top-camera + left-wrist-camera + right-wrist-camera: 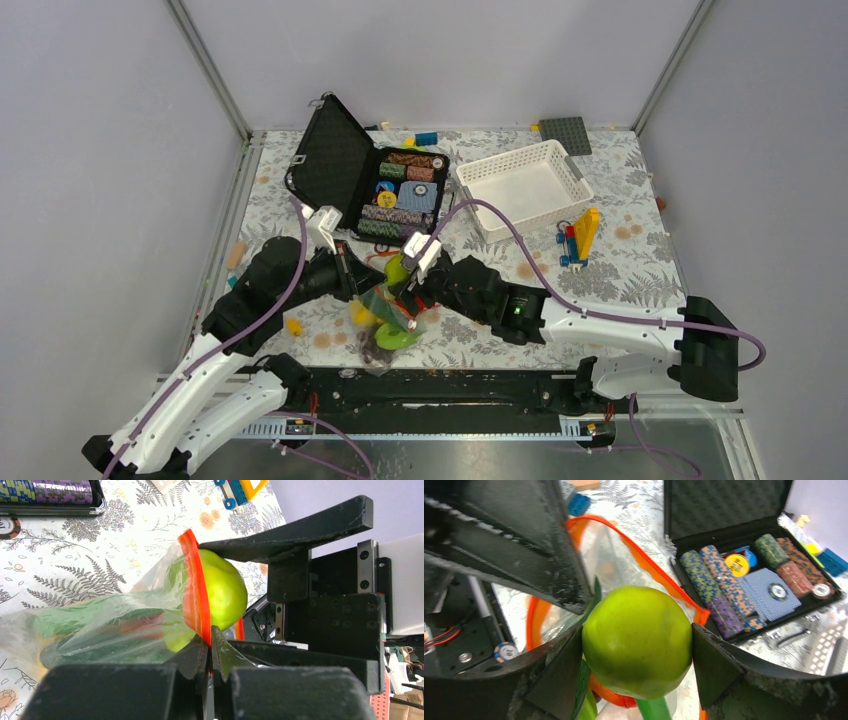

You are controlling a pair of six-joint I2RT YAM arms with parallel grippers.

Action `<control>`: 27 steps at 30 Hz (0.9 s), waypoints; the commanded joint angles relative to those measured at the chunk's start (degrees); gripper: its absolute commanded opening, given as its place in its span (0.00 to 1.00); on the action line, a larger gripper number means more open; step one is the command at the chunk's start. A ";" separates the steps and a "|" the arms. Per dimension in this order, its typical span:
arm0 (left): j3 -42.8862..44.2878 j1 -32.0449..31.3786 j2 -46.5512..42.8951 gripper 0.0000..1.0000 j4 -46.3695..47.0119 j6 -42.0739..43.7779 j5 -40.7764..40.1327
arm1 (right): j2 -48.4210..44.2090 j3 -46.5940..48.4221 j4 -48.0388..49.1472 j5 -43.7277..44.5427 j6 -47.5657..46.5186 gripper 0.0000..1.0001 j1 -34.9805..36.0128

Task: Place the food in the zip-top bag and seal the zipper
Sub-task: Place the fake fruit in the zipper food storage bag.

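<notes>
The clear zip-top bag (385, 322) lies at the near middle of the table and holds green, yellow and dark food. My left gripper (210, 636) is shut on the red-orange zipper (192, 585) at the bag's mouth and holds that edge up. My right gripper (638, 650) is shut on the green pear (638, 640) and holds it at the open mouth, with the zipper strip (651, 567) looping round it. In the left wrist view the pear (225, 590) sits partly past the strip, and the bag (100, 625) shows a green cucumber inside. In the top view both grippers meet over the bag, with the pear (397, 268) between them.
An open black case (345, 165) of chip stacks stands behind the bag. A white lattice basket (525, 185) is at the back right, with toy bricks (578, 238) beside it and a grey plate (566, 133) behind. A small yellow piece (294, 326) lies left of the bag.
</notes>
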 commanded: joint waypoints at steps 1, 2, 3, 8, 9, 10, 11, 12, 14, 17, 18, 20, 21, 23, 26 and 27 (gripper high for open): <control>0.52 0.20 -1.05 0.02 6.20 -0.46 1.08 | -0.61 1.68 -0.05 -11.64 1.43 0.58 0.36; 0.38 0.20 -1.03 0.03 6.51 -0.26 1.66 | 0.04 2.58 -0.44 -12.56 1.48 0.60 0.34; 0.28 0.20 -1.05 0.02 6.83 -0.07 2.41 | 0.77 3.07 -0.85 -13.09 1.49 0.62 0.32; -0.25 0.24 -1.51 0.02 7.30 0.24 3.68 | 4.26 6.68 -3.35 -10.19 2.27 0.71 0.36; -0.31 0.21 -1.73 0.02 7.43 0.19 3.71 | 4.84 7.13 -3.65 -9.37 2.81 0.74 0.32; -0.35 0.21 -1.87 0.02 7.57 0.17 3.76 | 5.26 7.50 -3.96 -9.00 3.08 0.77 0.32; -0.36 0.24 -1.99 0.02 7.70 0.11 4.02 | 5.66 7.82 -4.48 -8.89 3.26 0.81 0.34; -0.36 0.25 -2.08 0.02 7.77 0.16 4.14 | 6.01 8.23 -5.26 -8.91 3.53 0.85 0.32; -0.34 0.27 -2.26 0.02 7.78 0.21 4.13 | 6.46 8.81 -6.57 -8.74 3.84 0.94 0.33; -0.36 0.20 -2.49 0.02 7.46 0.13 3.74 | 6.60 9.63 -8.98 -8.06 4.34 1.00 0.32; -0.40 0.21 -2.60 0.02 7.32 0.16 3.42 | 6.37 9.75 -9.53 -7.57 4.57 1.00 0.32; -0.45 0.20 -2.79 0.02 7.13 0.04 2.73 | 5.46 9.70 -10.22 -7.16 4.77 1.00 0.36; -0.45 0.24 -2.87 0.02 7.16 0.01 2.49 | 4.84 9.49 -10.33 -7.03 5.05 1.00 0.32; -0.47 0.26 -2.95 0.02 7.07 -0.08 2.16 | 3.73 9.33 -10.82 -7.87 5.58 1.00 0.32; -0.32 0.27 -3.02 0.02 6.74 -0.14 1.50 | 2.12 9.42 -11.92 -9.81 6.11 1.00 0.32; -0.28 0.25 -3.13 0.02 6.61 -0.10 1.27 | 1.50 9.37 -12.16 -9.90 6.85 1.00 0.32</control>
